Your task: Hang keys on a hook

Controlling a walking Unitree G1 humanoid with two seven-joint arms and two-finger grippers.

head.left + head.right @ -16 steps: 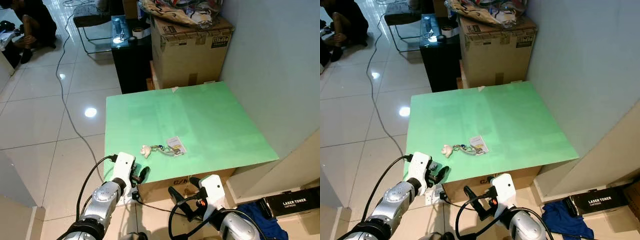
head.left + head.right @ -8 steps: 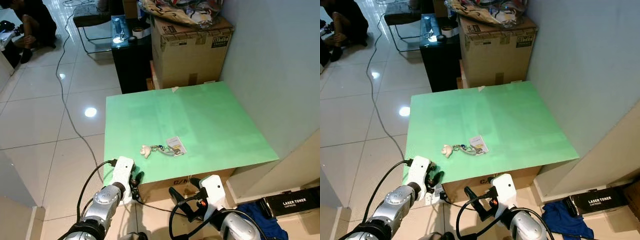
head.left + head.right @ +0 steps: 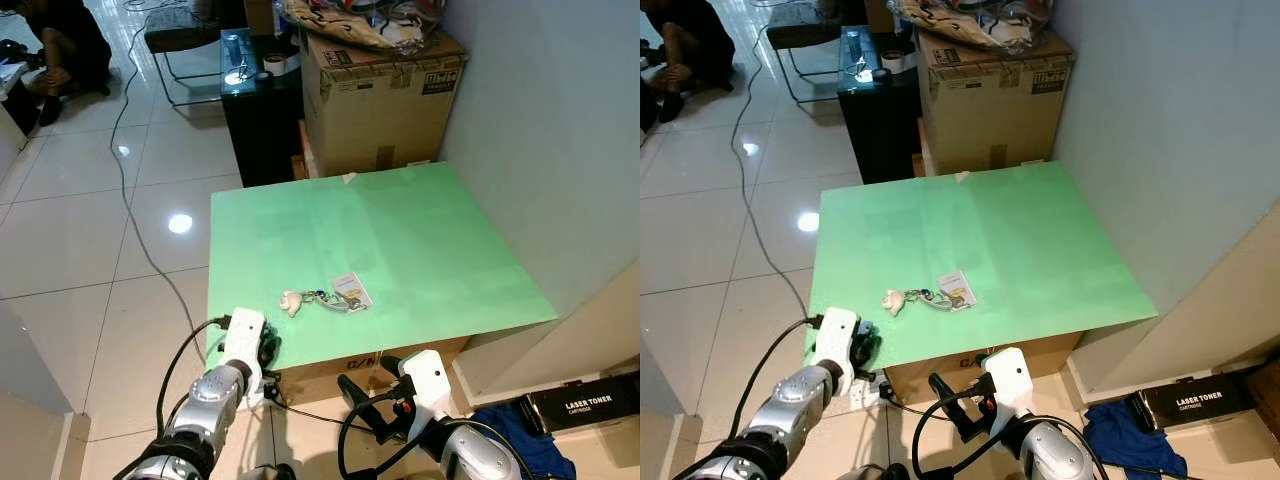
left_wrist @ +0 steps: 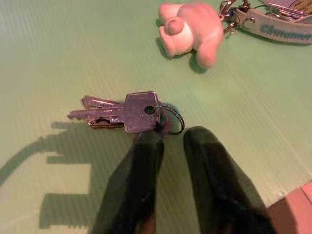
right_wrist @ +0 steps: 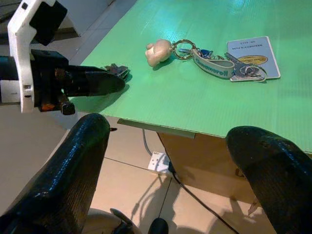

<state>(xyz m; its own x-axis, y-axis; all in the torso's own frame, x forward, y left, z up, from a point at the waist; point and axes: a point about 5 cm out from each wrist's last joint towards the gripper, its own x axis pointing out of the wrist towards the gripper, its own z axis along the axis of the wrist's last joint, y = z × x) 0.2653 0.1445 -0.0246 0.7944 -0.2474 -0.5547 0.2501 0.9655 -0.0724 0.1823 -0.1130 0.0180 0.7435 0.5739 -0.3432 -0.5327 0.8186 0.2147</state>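
Note:
A small bunch of silver keys (image 4: 124, 112) on a ring lies flat at the front left corner of the green board (image 3: 400, 230). My left gripper (image 4: 170, 136) reaches over that corner (image 3: 268, 347). Its fingers stand a narrow gap apart, tips at the key ring, and nothing is clamped between them. Farther in on the board lies a second keychain (image 3: 325, 298) with a cream figure (image 5: 157, 51), a strap, keys and a white card (image 5: 253, 56). My right gripper (image 5: 168, 131) hangs wide open in front of and above the board's front edge (image 3: 370, 378).
A large cardboard box (image 3: 385, 90) and a black cabinet (image 3: 262, 110) stand behind the board. A wall runs along the right. A cable (image 3: 135, 200) trails over the tiled floor at left. A person (image 3: 60, 50) sits far left. A toner box (image 3: 590, 405) and blue cloth (image 3: 520, 440) lie at lower right.
My left gripper has shifted a little to the left along the board's front edge, to the corner. The right arm has not moved.

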